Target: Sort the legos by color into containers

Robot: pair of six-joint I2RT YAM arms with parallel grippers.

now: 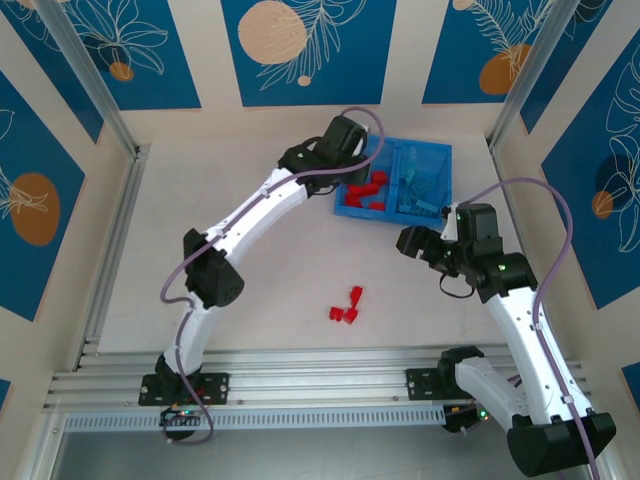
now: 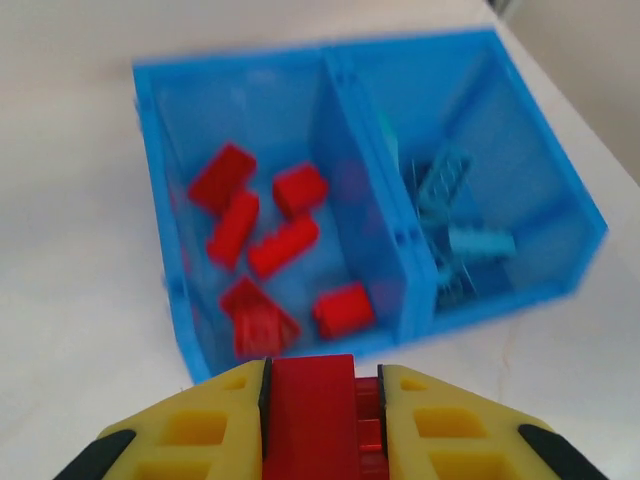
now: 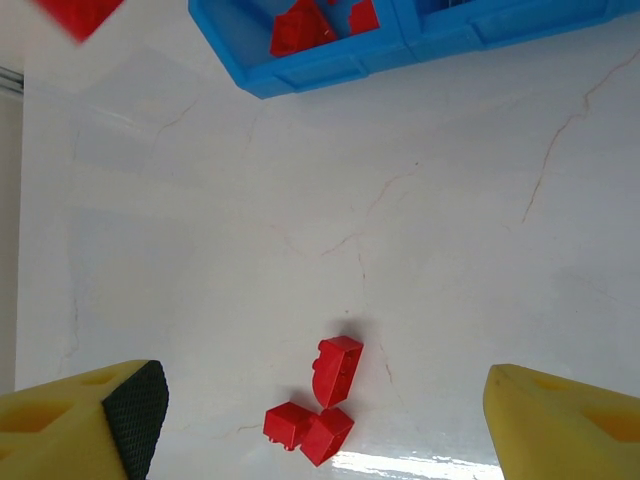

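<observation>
Legos of both colours lie in the tray (image 1: 425, 148). The left wrist view looks down into it and shows red legos (image 2: 270, 250) heaped in the left compartment (image 2: 165, 170) and light-blue legos (image 2: 460, 225) in the right compartment (image 2: 550, 190), with a central divider (image 2: 365, 170) between them. That view also shows what the overhead one cannot resolve: the left gripper (image 2: 320, 420) is clenched on a single red brick (image 2: 312, 395). Its yellow fingers (image 2: 200, 425) press against the brick's two sides, just near of the left compartment's near wall.

From above, the left arm (image 1: 250, 215) reaches far and right across the table (image 1: 250, 290), and its wrist covers the tray's far-left corner. The right gripper (image 1: 415, 243) hangs just near of the tray's right half, apart from it. Three loose red legos (image 1: 347, 305) sit clustered on the bare table, well near of the tray and left of the right gripper.

The right wrist view places that cluster between its own fingers (image 3: 90, 425), which stand widely parted and grasp nothing. The cluster lies on the table beyond them, untouched, with the pieces touching one another. The tray's near wall runs along the far edge of that view. A blurred red shape (image 3: 80, 15) sits at its far-left corner; I cannot tell what it is.
</observation>
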